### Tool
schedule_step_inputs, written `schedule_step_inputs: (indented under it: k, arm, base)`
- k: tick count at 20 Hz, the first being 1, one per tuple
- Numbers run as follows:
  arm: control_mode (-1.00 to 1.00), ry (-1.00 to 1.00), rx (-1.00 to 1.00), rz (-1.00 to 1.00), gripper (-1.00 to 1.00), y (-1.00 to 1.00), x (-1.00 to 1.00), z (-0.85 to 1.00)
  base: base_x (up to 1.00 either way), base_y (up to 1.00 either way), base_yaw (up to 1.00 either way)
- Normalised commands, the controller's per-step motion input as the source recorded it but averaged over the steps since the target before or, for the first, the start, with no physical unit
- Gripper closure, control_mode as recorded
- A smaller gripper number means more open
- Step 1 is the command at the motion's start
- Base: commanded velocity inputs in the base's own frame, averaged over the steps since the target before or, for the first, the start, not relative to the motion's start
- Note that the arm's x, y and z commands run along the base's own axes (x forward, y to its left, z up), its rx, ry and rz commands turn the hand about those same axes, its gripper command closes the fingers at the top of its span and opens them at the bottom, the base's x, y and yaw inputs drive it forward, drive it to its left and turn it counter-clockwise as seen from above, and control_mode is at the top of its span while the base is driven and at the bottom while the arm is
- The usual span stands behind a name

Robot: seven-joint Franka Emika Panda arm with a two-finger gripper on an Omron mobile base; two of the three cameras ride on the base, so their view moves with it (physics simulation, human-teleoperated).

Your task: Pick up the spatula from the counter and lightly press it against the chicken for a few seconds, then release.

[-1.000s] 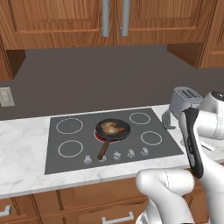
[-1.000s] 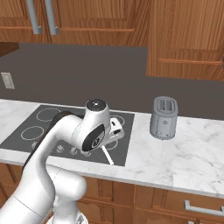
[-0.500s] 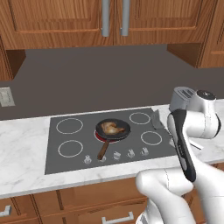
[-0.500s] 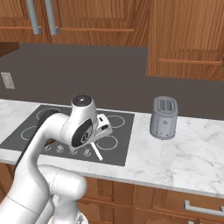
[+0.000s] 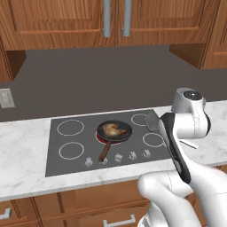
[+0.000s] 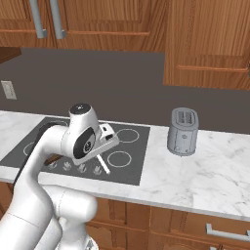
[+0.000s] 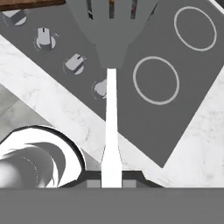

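My gripper (image 7: 111,182) is shut on the white handle of the spatula (image 7: 111,109), whose grey slotted blade points away from the hand over the cooktop knobs. In the left base view the spatula's blade (image 5: 152,121) hangs above the right burners, a short way right of the dark frying pan (image 5: 123,135) holding the browned chicken piece (image 5: 111,129). The blade does not touch the chicken. From the right base view, the gripper (image 6: 99,152) holds the spatula (image 6: 102,164) with its handle end sticking toward the counter's front edge.
The dark grey cooktop (image 5: 80,146) has several ring burners and a row of knobs (image 5: 119,157) along its front. A grey toaster (image 6: 183,132) stands on the marble counter (image 6: 205,176) to the right. Wood cabinets hang overhead.
The arm has swung left with the spatula held, carrying the blade from the cooktop's right edge to over the right burners, closer to the pan. The pan and chicken stayed put.
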Motion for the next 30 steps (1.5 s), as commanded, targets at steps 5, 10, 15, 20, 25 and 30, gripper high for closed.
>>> schedule_step_inputs:
  k: [5,10,15,20,25,30]
  arm:
    - [-1.00,0.03,-0.03,0.05,1.00,0.08,0.24,0.00]
    - [-1.00,0.01,0.00,0.06,1.00,0.15,0.28,0.02]
    - [-1.00,0.03,-0.05,0.03,1.00,0.20,0.21,0.06]
    - [-1.00,0.07,-0.09,0.01,1.00,0.11,0.18,0.05]
    - [-1.00,0.05,-0.05,0.04,1.00,0.06,0.21,0.00]
    - [-1.00,0.04,0.00,0.06,1.00,0.12,0.28,0.00]
  base:
    - [0.00,0.00,0.00]
    - [0.00,0.00,0.00]
    - [0.00,0.00,0.00]
    - [0.00,0.00,0.00]
    - [0.00,0.00,0.00]
    - [0.00,0.00,0.00]
